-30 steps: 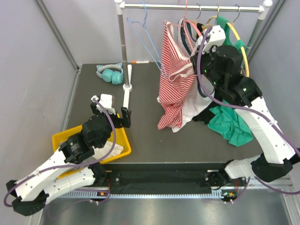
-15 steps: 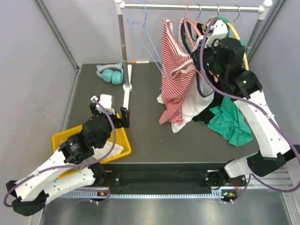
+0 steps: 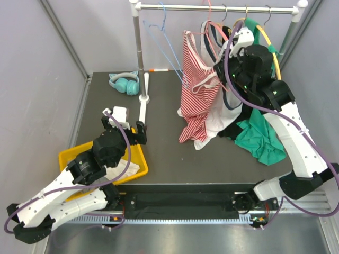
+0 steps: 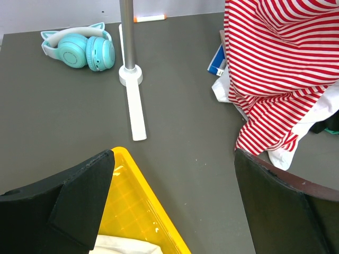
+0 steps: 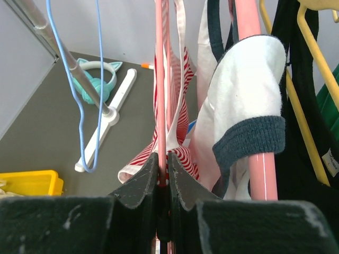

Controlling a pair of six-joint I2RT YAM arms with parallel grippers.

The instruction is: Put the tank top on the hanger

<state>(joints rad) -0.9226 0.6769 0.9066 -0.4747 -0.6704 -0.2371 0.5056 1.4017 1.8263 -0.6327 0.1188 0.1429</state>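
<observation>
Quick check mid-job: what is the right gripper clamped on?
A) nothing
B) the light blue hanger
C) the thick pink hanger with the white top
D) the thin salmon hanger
D: in the right wrist view the right gripper has its jaws shut on the thin salmon hanger; the blue hanger hangs apart to the side.

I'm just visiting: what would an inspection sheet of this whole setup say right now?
Surface: dark table, partly covered by clothes.
Job's things: striped tank top hanging from salmon hanger.
Clutter: teal headphones, yellow tray, green garment, blue hanger.
Grippers: left jaws open above the tray; right jaws shut on the salmon hanger.
Cables: purple cable looping along each arm.
Surroundings: clothes rail, grey walls.
</observation>
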